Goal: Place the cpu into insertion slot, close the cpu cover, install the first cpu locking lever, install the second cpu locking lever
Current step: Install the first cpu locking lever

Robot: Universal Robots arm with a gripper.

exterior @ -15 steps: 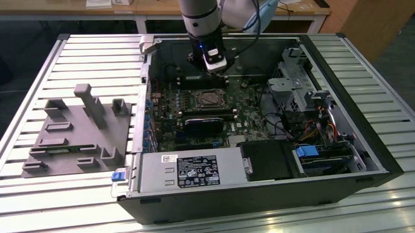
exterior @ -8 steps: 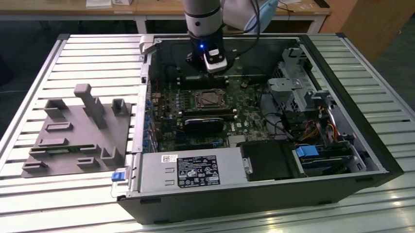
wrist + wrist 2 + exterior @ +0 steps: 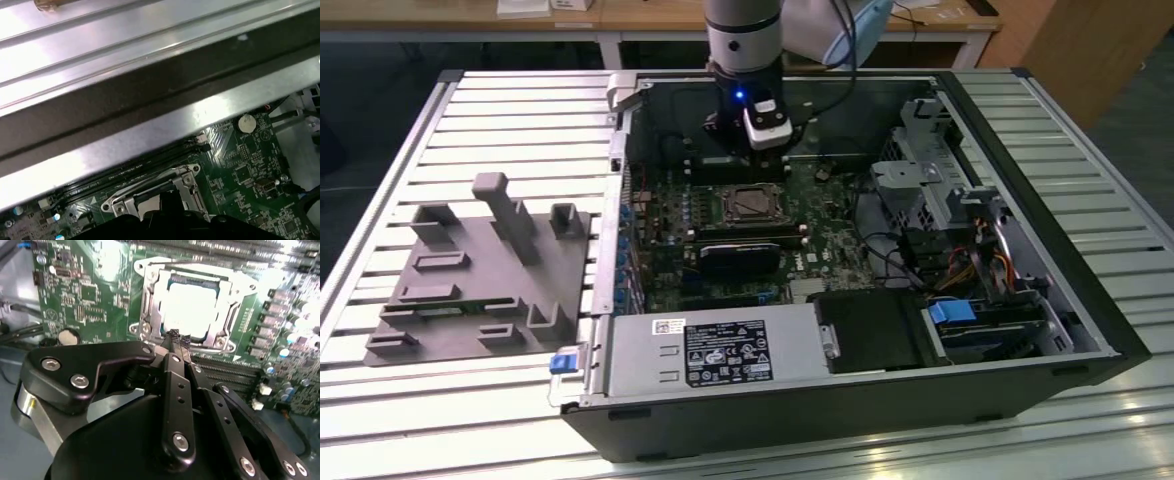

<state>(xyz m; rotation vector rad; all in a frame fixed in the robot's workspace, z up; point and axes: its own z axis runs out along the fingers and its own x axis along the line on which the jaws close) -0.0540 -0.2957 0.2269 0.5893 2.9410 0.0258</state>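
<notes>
Cpu (image 3: 192, 307) work happens inside an open computer case (image 3: 1041, 200) that lies on its side on a slatted metal table (image 3: 507, 110). In the exterior view the case takes up the middle and the exterior view's right, and a grey moulded holder (image 3: 474, 275) sits on the table at about nine o'clock from the case, well apart from it. A green circuit board (image 3: 667, 215) covers the case floor. A grey power supply box (image 3: 707, 350) lies along the case edge at six o'clock, and a black finned block (image 3: 740, 257) sits on the board between that box and the socket.

The arm (image 3: 744, 35) comes down from twelve o'clock into the case, and its gripper (image 3: 762, 135) hangs just above the board, at twelve o'clock from the insertion slot (image 3: 753, 203).

In the second wrist view the insertion slot (image 3: 186, 305) shows as a square socket with a shiny metal rim, and the cpu lies flat inside it, its pale face glaring under the light. The cpu cover (image 3: 150, 305) is a thin silver frame around the chip; whether it is pressed fully down I cannot tell. The black gripper (image 3: 177, 342) fills the foreground, its tips close together just beside the near rim of the socket. The jaws look nearly closed with nothing held between them.

In the first wrist view the socket's silver frame (image 3: 187, 182) shows beside the case's metal wall (image 3: 150, 130).
</notes>
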